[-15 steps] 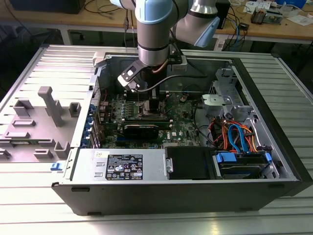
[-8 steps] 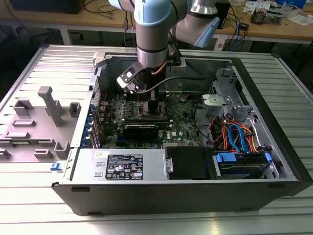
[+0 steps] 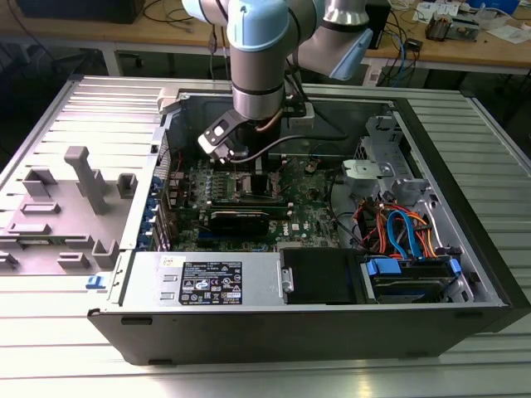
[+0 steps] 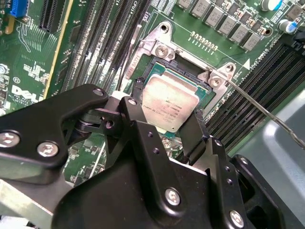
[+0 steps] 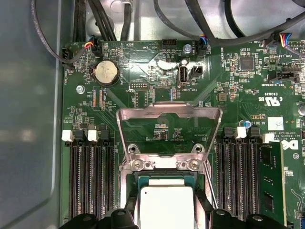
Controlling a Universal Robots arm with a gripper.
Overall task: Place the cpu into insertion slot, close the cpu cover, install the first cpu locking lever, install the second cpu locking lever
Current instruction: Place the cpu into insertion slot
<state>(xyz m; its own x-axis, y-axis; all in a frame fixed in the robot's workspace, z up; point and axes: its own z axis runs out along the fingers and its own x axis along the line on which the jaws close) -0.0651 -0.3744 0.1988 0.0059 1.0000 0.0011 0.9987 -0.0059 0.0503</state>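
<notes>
I see a black label (image 3: 211, 284) with rows of small white print and round marks on the silver box (image 3: 264, 278), at the near side of the case (image 3: 274, 332) in the exterior view; I cannot read any of it. In both wrist views, white lettering runs beside the connectors and chips on the green board (image 5: 143, 71), and a large white logo (image 4: 24, 94) is printed on it. A white sticker (image 5: 275, 125) with dark lines of print lies on the board by the long black slots (image 5: 238, 176). The cpu (image 4: 170, 102) has faint engraved lines on its metal top. A white triangle (image 4: 246, 62) is printed on the board beside one socket corner.
</notes>
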